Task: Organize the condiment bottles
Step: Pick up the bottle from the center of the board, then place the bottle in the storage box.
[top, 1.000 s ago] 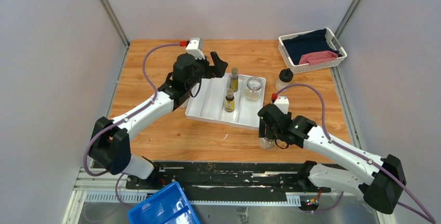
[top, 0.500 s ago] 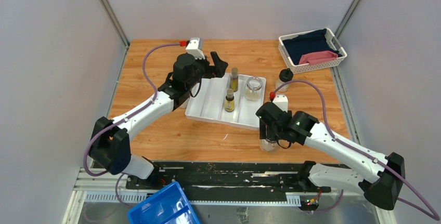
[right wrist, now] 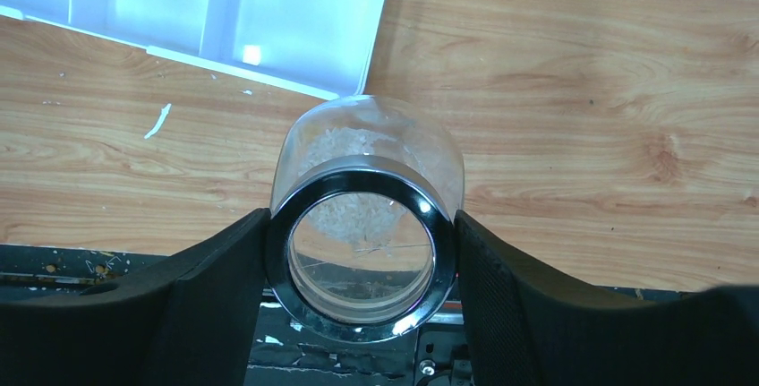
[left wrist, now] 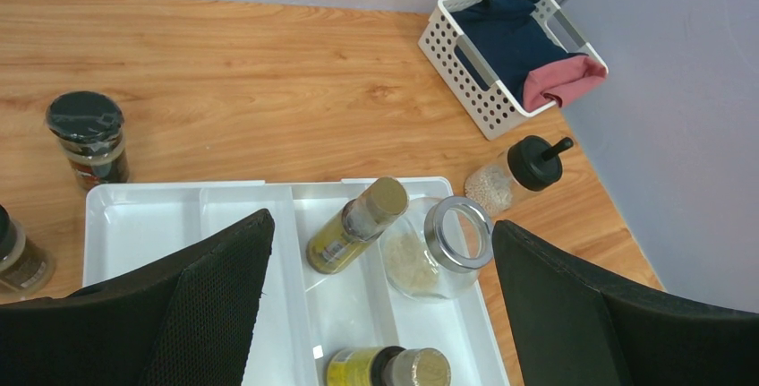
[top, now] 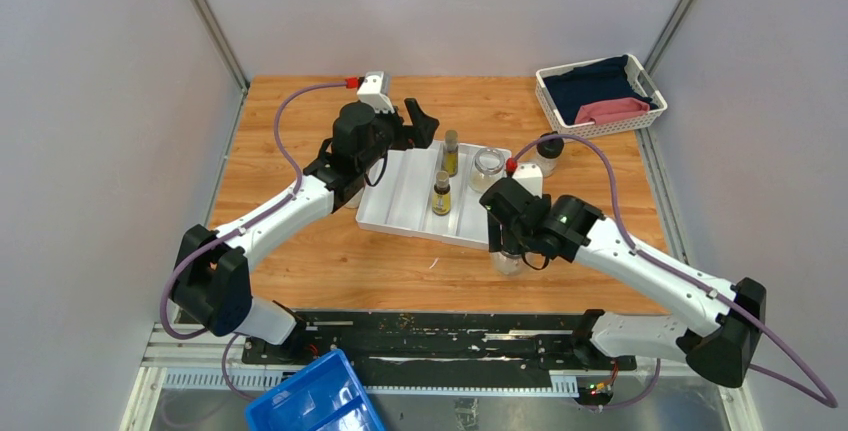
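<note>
While the right gripper (top: 507, 248) pinches a squat glass jar (right wrist: 367, 153) just off the near corner of the white tray (left wrist: 179, 202), the left gripper (top: 418, 123) hovers spread wide above the tray's far end, holding nothing. Two slim yellow-labelled bottles (left wrist: 356, 225) and a second glass jar (left wrist: 437, 247) already stand in the tray. Two black-lidded jars (left wrist: 87, 135) and a dark-capped shaker (left wrist: 522, 171) wait outside it, so the sorting looks roughly half done.

Robot lab cell: grey partition walls (top: 90, 101), aluminium corner posts (top: 208, 21), wood tabletop (top: 380, 261), black mounting rail (top: 450, 336).
</note>
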`<action>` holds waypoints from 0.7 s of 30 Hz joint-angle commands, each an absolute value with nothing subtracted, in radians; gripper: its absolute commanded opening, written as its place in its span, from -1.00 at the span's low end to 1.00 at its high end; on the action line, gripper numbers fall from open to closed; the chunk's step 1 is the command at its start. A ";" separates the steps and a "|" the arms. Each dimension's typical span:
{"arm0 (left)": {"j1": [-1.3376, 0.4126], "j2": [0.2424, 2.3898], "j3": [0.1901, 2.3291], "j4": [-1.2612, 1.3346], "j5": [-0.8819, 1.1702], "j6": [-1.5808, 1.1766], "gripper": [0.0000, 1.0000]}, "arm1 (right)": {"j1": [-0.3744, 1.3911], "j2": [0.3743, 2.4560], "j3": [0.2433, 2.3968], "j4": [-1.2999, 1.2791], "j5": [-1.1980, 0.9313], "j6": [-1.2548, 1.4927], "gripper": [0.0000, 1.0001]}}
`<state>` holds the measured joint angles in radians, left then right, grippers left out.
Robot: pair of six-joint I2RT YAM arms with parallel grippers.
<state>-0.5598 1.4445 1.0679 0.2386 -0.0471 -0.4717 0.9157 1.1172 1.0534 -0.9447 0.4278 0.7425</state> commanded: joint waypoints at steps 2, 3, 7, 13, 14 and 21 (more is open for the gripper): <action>-0.569 1.426 1.094 0.249 -0.037 -0.474 0.90 | 0.928 1.167 1.127 -0.915 0.482 0.709 -1.00; -0.569 1.426 1.093 0.249 -0.037 -0.474 0.90 | 0.927 1.179 1.132 -0.903 0.488 0.705 -1.00; -0.569 1.422 1.088 0.249 -0.039 -0.471 0.90 | 0.917 1.214 1.148 -0.849 0.499 0.680 -1.00; -0.569 1.416 1.084 0.249 -0.042 -0.468 0.90 | 0.874 1.264 1.165 -0.755 0.465 0.622 -1.00; -0.569 1.415 1.082 0.249 -0.041 -0.466 0.90 | 0.866 1.274 1.172 -0.743 0.459 0.610 -1.00; -0.569 1.412 1.080 0.249 -0.046 -0.463 0.90 | 0.802 1.346 1.217 -0.662 0.414 0.546 -1.00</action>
<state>-0.5598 1.4406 1.0679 0.2386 -0.0471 -0.4713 0.8345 1.3228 1.1637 -0.7357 0.4248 0.5999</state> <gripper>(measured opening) 0.948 0.722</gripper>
